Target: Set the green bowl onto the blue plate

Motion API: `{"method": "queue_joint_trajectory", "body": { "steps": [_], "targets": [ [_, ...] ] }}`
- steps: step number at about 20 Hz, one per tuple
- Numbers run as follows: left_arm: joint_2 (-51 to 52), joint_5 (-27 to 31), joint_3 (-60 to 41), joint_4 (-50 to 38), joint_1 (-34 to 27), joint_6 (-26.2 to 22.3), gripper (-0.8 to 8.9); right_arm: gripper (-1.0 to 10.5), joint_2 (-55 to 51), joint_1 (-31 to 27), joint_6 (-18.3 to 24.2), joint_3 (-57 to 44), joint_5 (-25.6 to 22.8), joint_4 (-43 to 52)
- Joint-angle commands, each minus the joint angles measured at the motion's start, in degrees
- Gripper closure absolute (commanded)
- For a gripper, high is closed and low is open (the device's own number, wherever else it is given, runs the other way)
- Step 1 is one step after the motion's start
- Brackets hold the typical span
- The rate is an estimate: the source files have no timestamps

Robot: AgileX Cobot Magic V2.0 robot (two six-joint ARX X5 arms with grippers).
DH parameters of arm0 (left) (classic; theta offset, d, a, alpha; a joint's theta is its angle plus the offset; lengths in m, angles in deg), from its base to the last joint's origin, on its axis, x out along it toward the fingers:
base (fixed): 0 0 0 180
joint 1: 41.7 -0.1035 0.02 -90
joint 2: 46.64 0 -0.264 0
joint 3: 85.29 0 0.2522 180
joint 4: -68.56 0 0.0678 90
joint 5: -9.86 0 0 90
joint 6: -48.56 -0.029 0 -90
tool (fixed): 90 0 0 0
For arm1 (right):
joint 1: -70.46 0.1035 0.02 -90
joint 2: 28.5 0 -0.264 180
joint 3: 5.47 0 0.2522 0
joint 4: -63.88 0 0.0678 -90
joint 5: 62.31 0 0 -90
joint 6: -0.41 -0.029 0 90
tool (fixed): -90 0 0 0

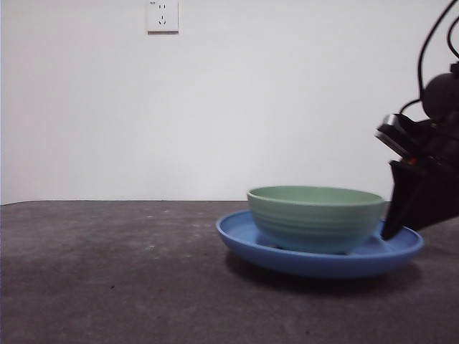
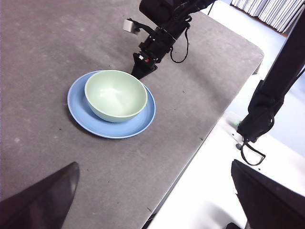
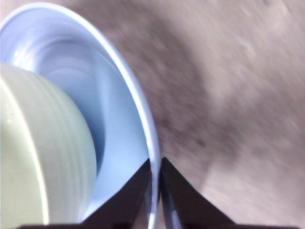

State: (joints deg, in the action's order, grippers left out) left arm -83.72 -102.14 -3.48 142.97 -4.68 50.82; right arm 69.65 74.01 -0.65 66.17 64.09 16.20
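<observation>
In the front view we saw the green bowl sitting upright on the blue plate, which lay flat on the dark grey table. The right gripper came in from the side edge, dark and bulky, its tip down at the plate's rim just beside the bowl. A white wall socket hung on the wall behind, well apart from the gripper.

In the left wrist view we looked from well away: the bowl rested inside the plate, and the right gripper pointed down at the plate's rim on its own side, near the bowl but apart from it. The left gripper's jaws stood wide apart, holding nothing, far from plate and bowl.

In the right wrist view, which was blurred, we saw the right gripper with its jaws drawn nearly together, a thin gap between them at the plate's rim. The bowl's ridged side stood just beside the jaws, not touching them.
</observation>
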Motion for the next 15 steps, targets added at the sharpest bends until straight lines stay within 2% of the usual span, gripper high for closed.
{"method": "queue_joint_trajectory", "body": {
  "steps": [1, 10, 15],
  "targets": [
    [-0.3, -0.2, 0.6, -0.5, 0.3, -0.2, 3.13, 9.4, 1.0, 2.7, -3.0, 2.4, 0.8, -0.4],
    [-0.3, -0.2, 0.6, -0.6, 0.3, -0.5, 3.13, 9.4, 1.1, 15.7, -12.9, 3.7, -4.2, 5.3],
    [-0.3, -0.2, 0.6, -0.6, 0.3, -0.8, 3.13, 9.4, 1.2, 19.0, -17.3, 3.7, -5.0, 9.2]
  ]
}}
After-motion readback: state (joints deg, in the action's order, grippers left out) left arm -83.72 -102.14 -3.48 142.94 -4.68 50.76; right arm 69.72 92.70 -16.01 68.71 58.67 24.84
